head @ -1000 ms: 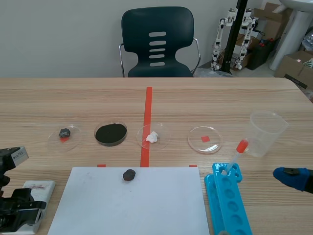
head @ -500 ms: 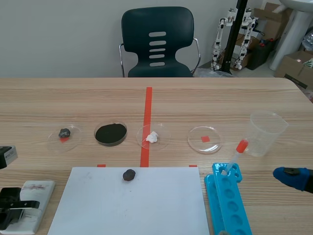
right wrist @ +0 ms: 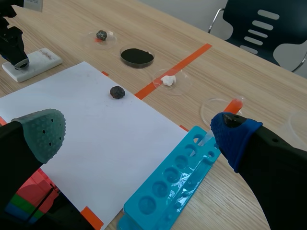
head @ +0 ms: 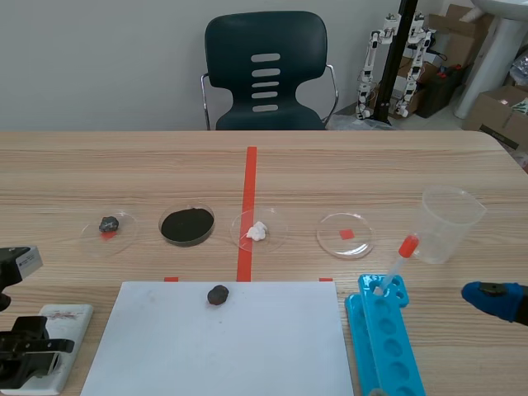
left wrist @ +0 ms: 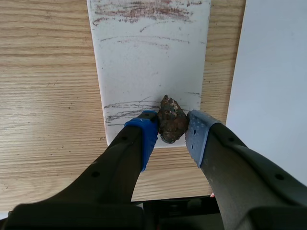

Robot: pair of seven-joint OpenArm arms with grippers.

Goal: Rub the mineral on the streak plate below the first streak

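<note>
In the left wrist view my left gripper is shut on a rusty brown mineral, its blue pads pressing both sides. The mineral rests on the near end of the white streak plate. A reddish-brown streak crosses the plate's far end, faint lines lie mid-plate, and dark grey streaks run beside the mineral. In the scene view the left gripper sits over the streak plate at the table's front left. My right gripper stands open at the front right, holding nothing.
A white paper sheet with a dark rock on it lies beside the plate. Behind it stand dishes holding a grey rock, black powder, a white lump. A blue well tray, dropper and plastic cup stand right.
The left arm slid toward the table's front-left over the streak plate, then came partway back. The right arm has stayed still.
</note>
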